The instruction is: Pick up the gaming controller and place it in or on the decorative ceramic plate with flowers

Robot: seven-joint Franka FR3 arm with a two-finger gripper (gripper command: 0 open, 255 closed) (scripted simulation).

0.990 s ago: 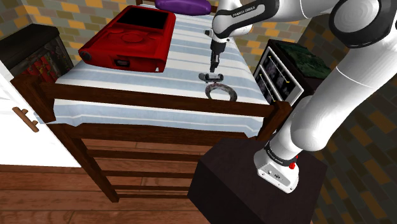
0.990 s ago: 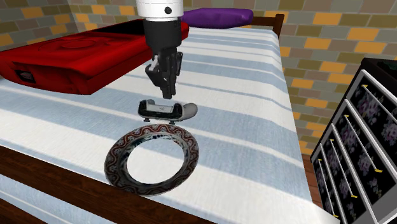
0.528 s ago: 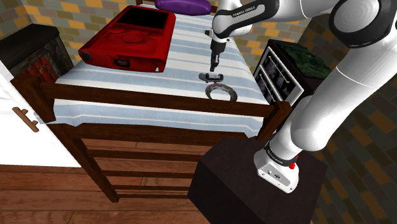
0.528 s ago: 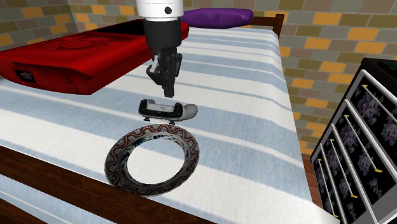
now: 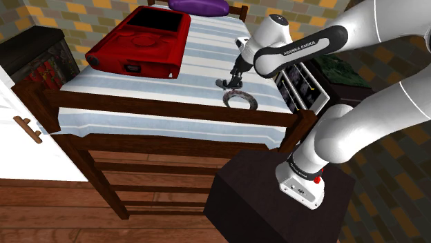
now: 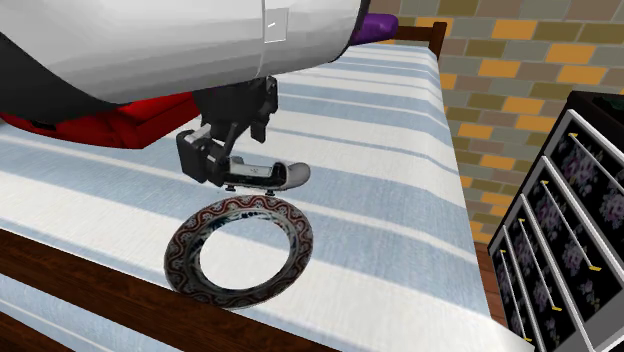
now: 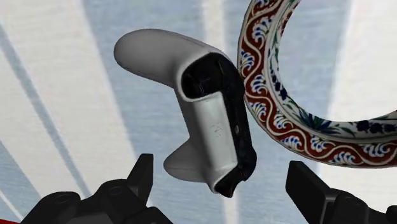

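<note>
Striped bed cover (image 6: 400,180) carries the white gaming controller (image 7: 203,121), which lies just beside the patterned plate (image 7: 280,108). Your gripper (image 7: 219,167) hangs low over it with the fingers wide apart and holding nothing. One finger stands on each side, probably so you can close across its narrow body.

The white arm (image 5: 359,117) rises from its base at the shoulder view's lower right, leans up toward that view's right, then folds back at a dark elbow joint. The forearm (image 5: 304,50) runs toward that view's left and slopes down to the wrist. There the black gripper (image 5: 233,81) hangs low, tilted rather than upright. Its two fingers (image 7: 141,170) stand wide apart.
</note>
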